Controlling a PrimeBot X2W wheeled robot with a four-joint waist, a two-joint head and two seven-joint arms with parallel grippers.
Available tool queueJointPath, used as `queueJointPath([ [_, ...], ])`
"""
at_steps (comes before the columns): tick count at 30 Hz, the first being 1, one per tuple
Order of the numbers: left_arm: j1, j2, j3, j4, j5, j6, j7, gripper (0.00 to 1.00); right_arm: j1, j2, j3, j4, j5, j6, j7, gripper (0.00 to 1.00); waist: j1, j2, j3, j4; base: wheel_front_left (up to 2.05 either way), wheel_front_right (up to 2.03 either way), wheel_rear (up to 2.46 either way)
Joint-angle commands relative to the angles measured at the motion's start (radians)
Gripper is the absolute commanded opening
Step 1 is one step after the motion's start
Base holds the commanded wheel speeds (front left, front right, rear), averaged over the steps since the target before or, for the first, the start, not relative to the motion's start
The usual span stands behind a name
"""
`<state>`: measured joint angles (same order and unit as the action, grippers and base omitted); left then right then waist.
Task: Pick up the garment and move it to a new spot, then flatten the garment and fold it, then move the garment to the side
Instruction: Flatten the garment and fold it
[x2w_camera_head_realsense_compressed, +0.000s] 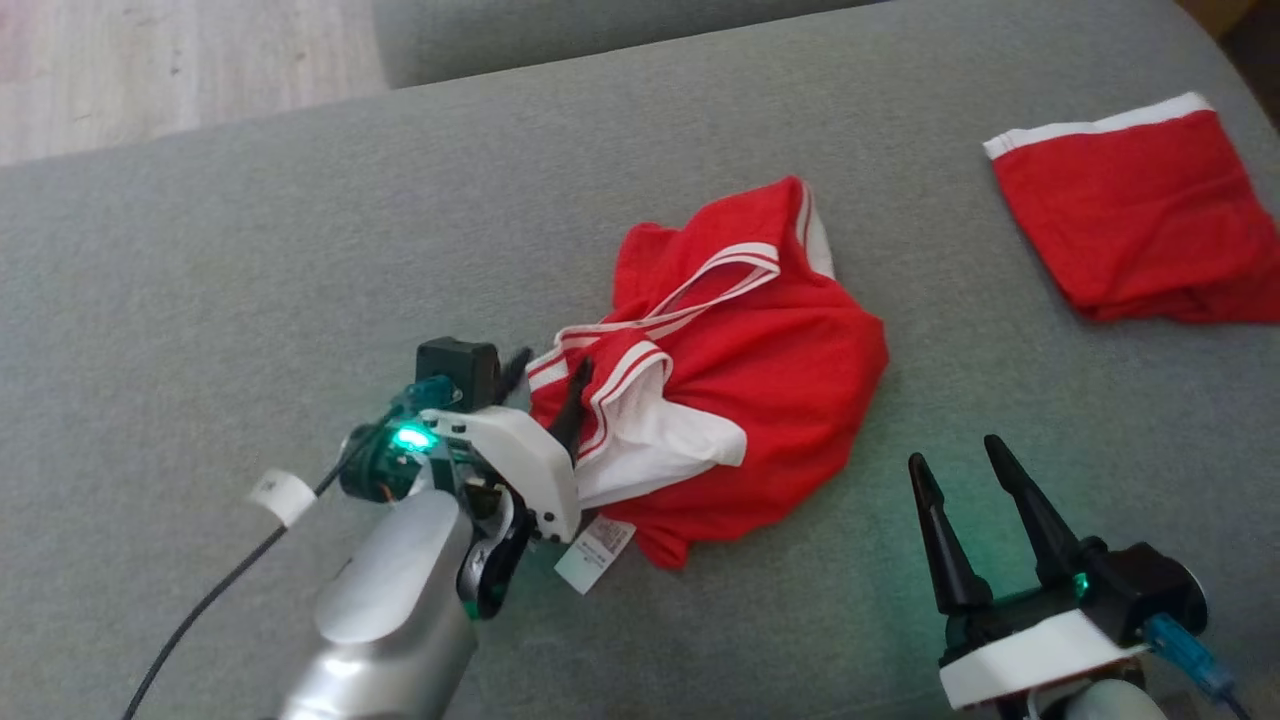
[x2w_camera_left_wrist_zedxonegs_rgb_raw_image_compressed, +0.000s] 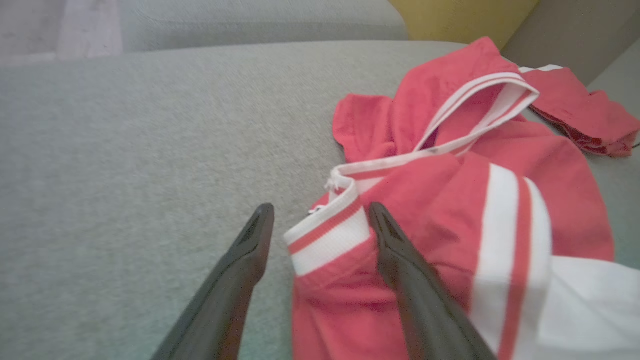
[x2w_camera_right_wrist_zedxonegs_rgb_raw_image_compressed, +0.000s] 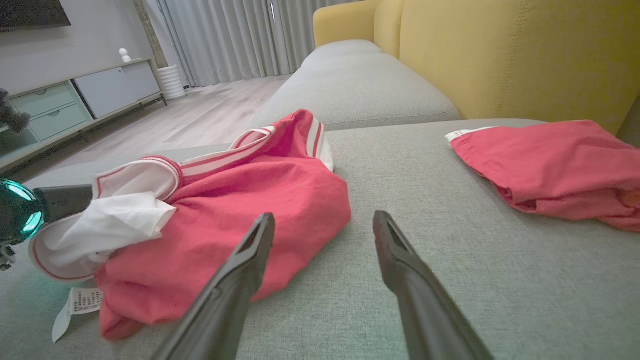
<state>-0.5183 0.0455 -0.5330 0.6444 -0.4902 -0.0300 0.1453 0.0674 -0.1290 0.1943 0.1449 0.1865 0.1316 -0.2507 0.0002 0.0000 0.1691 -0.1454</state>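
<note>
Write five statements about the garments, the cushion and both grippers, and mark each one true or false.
1. The crumpled red garment lies on the grey cushion. True.
2. The left gripper is shut on the garment. False: its fingers stand open, one on either side of a striped band of white and red.
3. The right gripper holds the second red garment. False: it is open over bare cushion, apart from both garments.
4. A white label shows at the crumpled garment's near edge. True.
5. The second red garment lies on the floor. False: it lies on the cushion, apart from the crumpled one.
</note>
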Motion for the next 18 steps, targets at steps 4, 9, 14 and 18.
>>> queueJointPath([
  [4,-0.031,0.005,0.001,-0.050,-0.109,-0.029,0.030,0.00,-0.040,-0.001,0.022,-0.028,0.004,-0.001,-0.011,1.00,-0.0002,0.0000,-0.016,-0.031,0.00,0.00,0.00],
  [9,-0.053,0.005,-0.059,-0.173,-0.311,-0.055,0.017,0.00,-0.035,0.013,0.031,-0.018,0.004,-0.001,-0.011,1.00,-0.0002,0.0000,-0.045,-0.061,0.00,0.00,0.00],
  [14,-0.174,0.005,-0.145,-0.295,-0.457,-0.005,-0.054,0.00,-0.035,0.032,0.043,-0.011,0.009,-0.001,-0.011,1.00,-0.0002,0.0000,-0.078,-0.099,0.00,0.00,0.00],
  [18,-0.310,0.005,-0.175,-0.352,-0.585,0.048,-0.146,0.00,-0.026,0.048,0.050,-0.005,0.014,-0.001,-0.011,1.00,-0.0002,0.0000,-0.114,-0.125,0.00,0.00,0.00],
])
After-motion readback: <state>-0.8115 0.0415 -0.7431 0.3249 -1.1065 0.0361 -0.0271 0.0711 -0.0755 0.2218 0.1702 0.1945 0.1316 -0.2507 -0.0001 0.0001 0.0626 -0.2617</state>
